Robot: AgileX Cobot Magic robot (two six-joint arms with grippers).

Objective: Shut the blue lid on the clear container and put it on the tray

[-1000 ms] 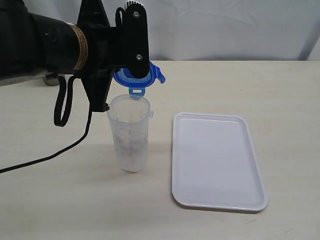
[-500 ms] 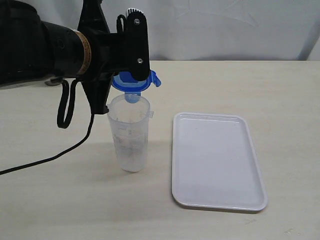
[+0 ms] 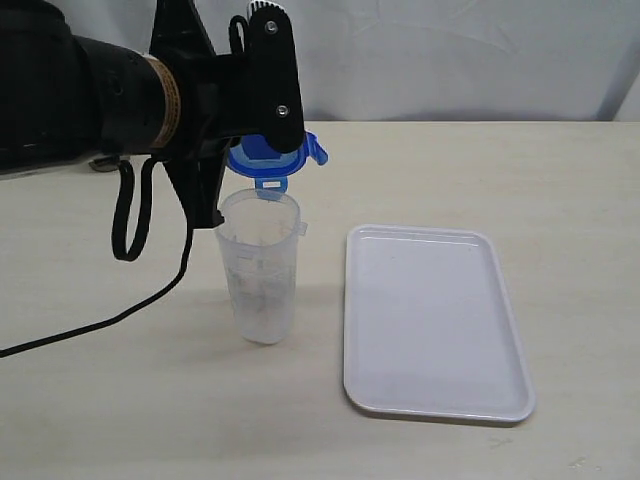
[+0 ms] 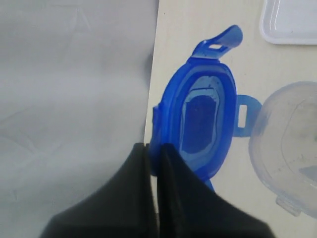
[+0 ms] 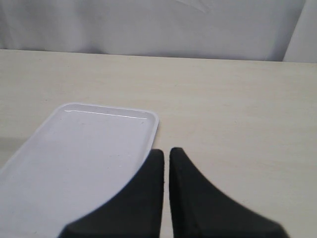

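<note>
Pale beige table (image 3: 500,170) fills the lower part of the exterior view, with a white curtain behind it across the top.

The lid (image 3: 268,160) hangs left of centre in the upper half of that view, just above the mouth of the container (image 3: 260,270) and a little toward the back of it. One hanging tab dips to about the rim's far edge; whether it touches I cannot tell. The left wrist view shows the offset more plainly. There the lid (image 4: 200,124) lies beside the open mouth of the container (image 4: 292,148) and not over it, a side tab reaching toward the rim. Its oval runs lengthwise away from the fingers.

The left gripper (image 3: 283,140) is clamped on the lid's rim, and in its own camera the two black jaws (image 4: 153,148) meet on the near edge. So the coming move, as I judge it, turns on sliding the lid sideways until it centres over the mouth, then lowering and levelling it.

The container stands upright on the table, left of centre. The tray (image 3: 430,320) lies flat to its right, near but apart, with nothing on it.

The right gripper (image 5: 166,153) is pressed shut on nothing, over bare table by the tray's edge (image 5: 74,158). It does not show in the exterior view, so the left arm is clearly the nearer one. Open table surrounds both objects.
</note>
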